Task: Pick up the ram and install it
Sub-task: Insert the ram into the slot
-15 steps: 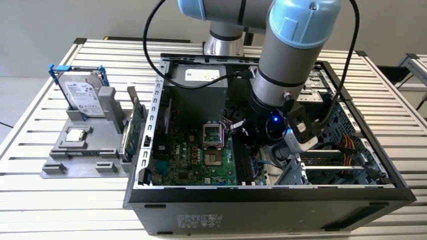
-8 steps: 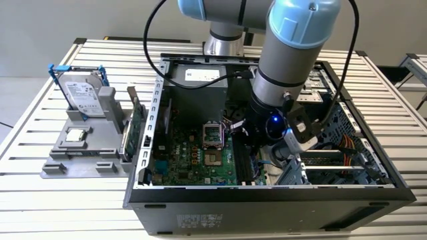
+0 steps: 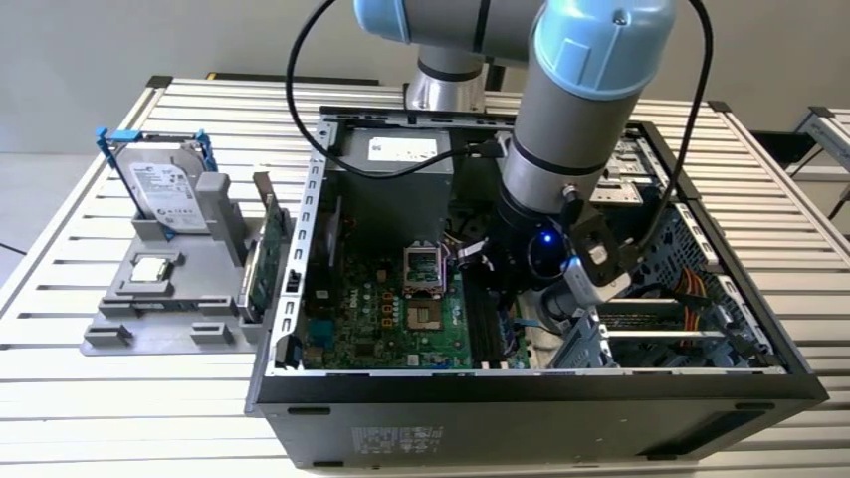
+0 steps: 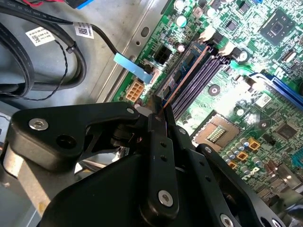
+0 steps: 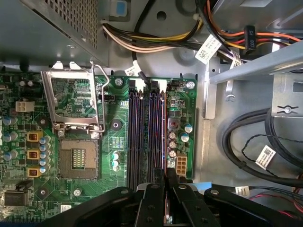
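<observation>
The ram (image 4: 185, 78) is a thin dark stick seen edge-on, with a coppery edge. My gripper (image 4: 158, 113) is shut on its near end, black fingers (image 4: 161, 142) pressed on either side. In the first wrist view the ram (image 5: 164, 137) runs along the memory slots (image 5: 142, 137) of the green motherboard (image 5: 113, 137), over the slot nearest the white connector (image 5: 181, 163), with my gripper (image 5: 166, 178) at its end. I cannot tell whether it is touching the slot. In the exterior view the arm's wrist (image 3: 558, 259) reaches down into the open computer case (image 3: 531, 383).
An open CPU socket (image 5: 75, 101) lies beside the slots. Cable bundles (image 5: 156, 42) and a metal drive cage (image 3: 664, 319) crowd the case. Outside, a grey holder (image 3: 159, 319) carries a hard drive in a blue frame (image 3: 166, 194) and a green card (image 3: 273, 259).
</observation>
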### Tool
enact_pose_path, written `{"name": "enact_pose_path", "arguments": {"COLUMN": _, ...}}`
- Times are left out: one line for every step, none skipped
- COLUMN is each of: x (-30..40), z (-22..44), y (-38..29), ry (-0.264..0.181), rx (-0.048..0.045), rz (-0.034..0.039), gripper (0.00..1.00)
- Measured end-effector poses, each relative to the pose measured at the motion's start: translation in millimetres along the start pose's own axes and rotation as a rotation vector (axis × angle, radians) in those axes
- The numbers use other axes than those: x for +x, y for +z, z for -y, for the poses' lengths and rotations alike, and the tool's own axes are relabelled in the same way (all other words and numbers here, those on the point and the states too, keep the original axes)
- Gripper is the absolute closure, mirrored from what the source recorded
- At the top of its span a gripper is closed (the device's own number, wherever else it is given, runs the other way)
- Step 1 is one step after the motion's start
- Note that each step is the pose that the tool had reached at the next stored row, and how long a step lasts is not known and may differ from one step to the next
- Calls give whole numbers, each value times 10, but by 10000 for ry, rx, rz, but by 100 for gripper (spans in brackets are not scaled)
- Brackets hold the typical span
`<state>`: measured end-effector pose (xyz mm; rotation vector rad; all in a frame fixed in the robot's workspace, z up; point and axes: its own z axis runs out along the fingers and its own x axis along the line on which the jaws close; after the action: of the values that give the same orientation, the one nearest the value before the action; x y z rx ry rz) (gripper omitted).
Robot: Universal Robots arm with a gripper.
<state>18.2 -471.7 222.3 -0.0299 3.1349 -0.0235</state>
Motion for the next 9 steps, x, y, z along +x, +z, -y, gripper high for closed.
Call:
{"name": "enact_pose_path", "arguments": {"x": 0, "z": 0, "y": 1, "ry": 1, "rx": 2, "rz": -1, "gripper": 100}}
{"name": "enact_pose_path", "arguments": {"x": 0, "z": -2, "y": 3, "ry": 1, "rx": 0, "rz": 0, "gripper": 100}}
{"name": "enact_pose_path", "arguments": {"x": 0, "z": -3, "y": 6, "ry": 3, "rx": -2, "rz": 0, "gripper": 100}}
{"name": "enact_pose_path", "arguments": {"x": 0, "z": -4, "y": 8, "ry": 4, "rx": -2, "rz": 0, "gripper": 100}}
{"name": "enact_pose_path", "arguments": {"x": 0, "z": -5, "y": 9, "ry": 3, "rx": -1, "rz": 0, "gripper": 100}}
{"name": "enact_pose_path", "arguments": {"x": 0, "z": -5, "y": 11, "ry": 4, "rx": -1, "rz": 0, "gripper": 100}}
{"name": "enact_pose_path", "arguments": {"x": 0, "z": -5, "y": 13, "ry": 4, "rx": -1, "rz": 0, "gripper": 100}}
{"name": "enact_pose_path", "arguments": {"x": 0, "z": -5, "y": 16, "ry": 4, "rx": -2, "rz": 0, "gripper": 100}}
{"name": "enact_pose_path", "arguments": {"x": 0, "z": -5, "y": 17, "ry": 5, "rx": -1, "rz": 0, "gripper": 100}}
